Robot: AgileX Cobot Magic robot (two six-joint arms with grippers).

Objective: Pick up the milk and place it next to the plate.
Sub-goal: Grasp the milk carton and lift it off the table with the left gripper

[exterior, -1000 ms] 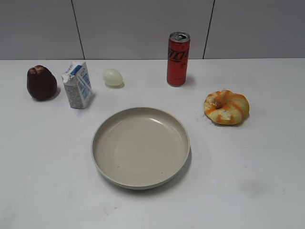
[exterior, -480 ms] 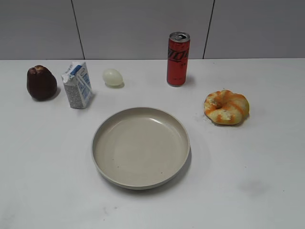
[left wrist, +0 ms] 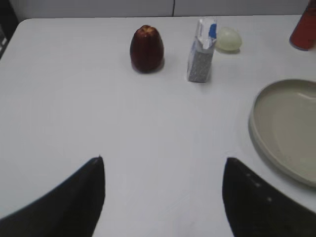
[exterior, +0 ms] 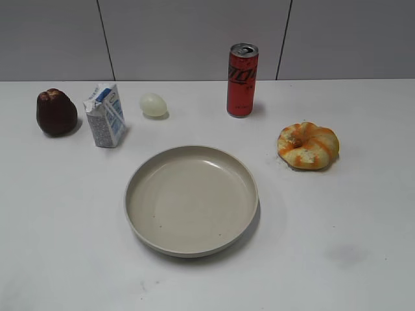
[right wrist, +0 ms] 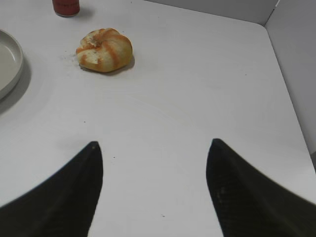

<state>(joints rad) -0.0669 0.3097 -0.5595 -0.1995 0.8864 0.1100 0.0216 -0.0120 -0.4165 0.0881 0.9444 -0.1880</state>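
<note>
The milk [exterior: 105, 115], a small white and light-blue carton, stands upright at the back left of the white table; it also shows in the left wrist view [left wrist: 201, 50]. The plate [exterior: 192, 249], a large round beige dish, lies in the middle; its rim shows in the left wrist view [left wrist: 256, 133] and the right wrist view [right wrist: 15, 69]. My left gripper [left wrist: 163, 160] is open and empty, well short of the milk. My right gripper [right wrist: 154, 144] is open and empty over bare table. Neither gripper shows in the exterior view.
A dark red fruit [exterior: 56, 112] sits left of the milk, a pale egg [exterior: 154, 104] right of it. A tall red can [exterior: 242, 80] stands at the back. An orange-striped bun [exterior: 308, 146] lies right of the plate. The table's right edge [right wrist: 291, 113] meets a wall.
</note>
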